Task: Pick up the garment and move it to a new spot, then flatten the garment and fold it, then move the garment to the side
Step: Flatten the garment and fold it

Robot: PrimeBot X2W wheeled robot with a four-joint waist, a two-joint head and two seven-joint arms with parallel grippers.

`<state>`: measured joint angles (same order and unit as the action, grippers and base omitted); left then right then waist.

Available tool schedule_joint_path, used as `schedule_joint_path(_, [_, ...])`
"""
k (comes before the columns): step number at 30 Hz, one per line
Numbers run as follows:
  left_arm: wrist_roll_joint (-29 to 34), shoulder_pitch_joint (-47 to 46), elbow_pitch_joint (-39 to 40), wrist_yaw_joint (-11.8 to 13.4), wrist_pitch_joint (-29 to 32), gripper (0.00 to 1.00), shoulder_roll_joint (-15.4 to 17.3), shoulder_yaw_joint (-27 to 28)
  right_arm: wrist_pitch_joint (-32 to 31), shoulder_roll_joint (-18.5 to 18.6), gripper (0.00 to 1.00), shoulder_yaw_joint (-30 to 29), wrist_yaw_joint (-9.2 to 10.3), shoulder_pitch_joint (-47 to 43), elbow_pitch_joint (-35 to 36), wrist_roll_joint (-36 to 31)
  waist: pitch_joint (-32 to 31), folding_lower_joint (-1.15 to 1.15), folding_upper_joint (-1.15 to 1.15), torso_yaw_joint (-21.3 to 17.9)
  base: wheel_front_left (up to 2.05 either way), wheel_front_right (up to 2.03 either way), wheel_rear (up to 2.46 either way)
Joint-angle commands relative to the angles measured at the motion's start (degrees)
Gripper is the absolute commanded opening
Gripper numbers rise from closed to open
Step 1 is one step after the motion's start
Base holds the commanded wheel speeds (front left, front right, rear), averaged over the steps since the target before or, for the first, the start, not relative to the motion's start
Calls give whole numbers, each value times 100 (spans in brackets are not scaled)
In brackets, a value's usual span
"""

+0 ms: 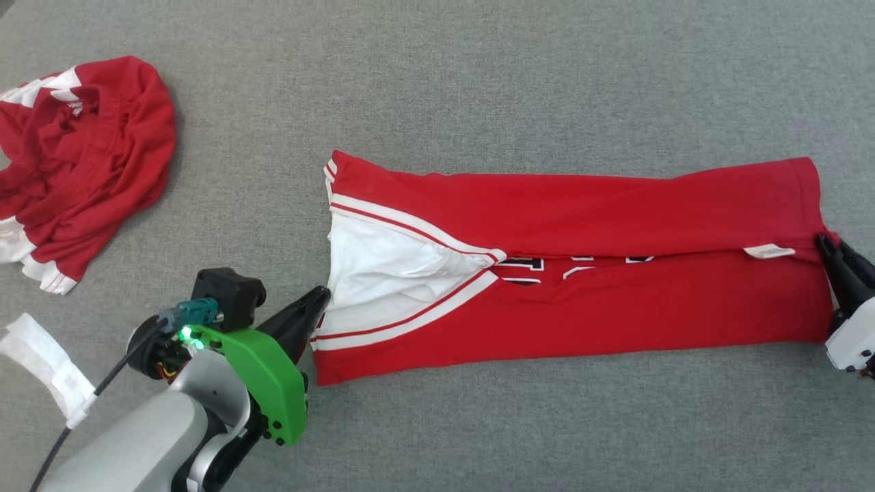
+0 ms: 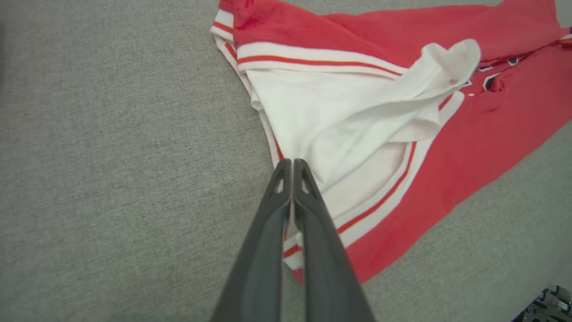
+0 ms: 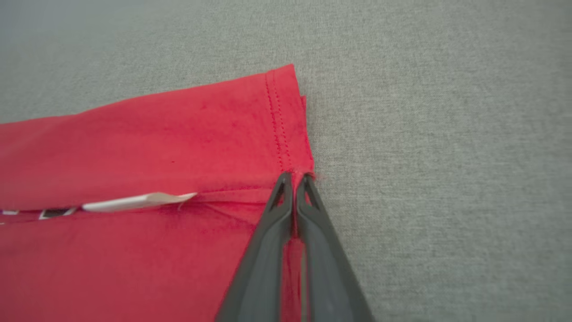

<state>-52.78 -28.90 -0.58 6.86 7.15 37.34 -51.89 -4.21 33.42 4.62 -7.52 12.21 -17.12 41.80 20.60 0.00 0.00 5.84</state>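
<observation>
The left gripper (image 1: 320,295) is pinched together on the white sleeve end of the garment (image 1: 615,198), with striped trim caught between its fingers (image 2: 313,214). The right gripper (image 1: 824,242) is clamped on the red hemmed end opposite, near a white tag (image 1: 769,251). The garment lies folded into a long strip across the middle of the grey fabric surface (image 1: 478,82). A crumpled red-and-white garment (image 1: 89,150) sits well apart, toward the far left.

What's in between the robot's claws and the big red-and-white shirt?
Nothing visible. The left claw pinches the jersey T-shirt at its white-sleeved end, and the right claw pinches its red hem.
</observation>
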Motion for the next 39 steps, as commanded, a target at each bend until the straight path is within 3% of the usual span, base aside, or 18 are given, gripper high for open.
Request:
schedule_joint_path(1, [51, 122, -64, 51, -77, 100, -71, -5, 86, 6, 100, -33, 6, -54, -41, -27, -85, 0, 0, -47, 0, 0, 0])
schedule_joint_path(7, [236, 389, -340, 287, -413, 100, -214, -96, 278, -52, 100, 22, 5, -205, -194, -121, -364, 0, 0, -133, 0, 0, 0])
schedule_joint_path(12, [445, 799, -598, 646, -1137, 100, -394, -36, 635, -159, 100, 83, 5, -428, -343, -93, -722, 0, 0, -181, 0, 0, 0])
schedule_joint_path(16, [328, 1248, -705, 863, -1918, 100, -706, 213, 1091, -366, 100, 110, 5, -683, -536, -111, -1087, 0, 0, -189, 0, 0, 0])
schedule_joint_path(19, [410, 1538, -734, 1010, -2172, 100, -940, 445, 1431, -599, 100, 87, 5, -853, -708, -121, -1374, 0, 0, -164, 0, 0, 0])
schedule_joint_path(25, [1348, 2155, -379, 1321, -2230, 100, -1438, 1386, 1794, -944, 100, 114, 5, -996, -965, -303, -1709, 0, 0, -132, 0, 0, 0])
schedule_joint_path(32, [2811, 2996, 42, 1171, -2227, 100, -2025, 2257, 1914, -1265, 100, -36, 5, -1000, -1231, -585, -1958, 0, 0, -83, 0, 0, 0])
schedule_joint_path(39, [3501, 3496, -29, 771, -2228, 100, -2574, 2589, 1935, -1420, 100, -219, 5, -794, -1776, -611, -2011, 0, 0, 108, 0, 0, 0])
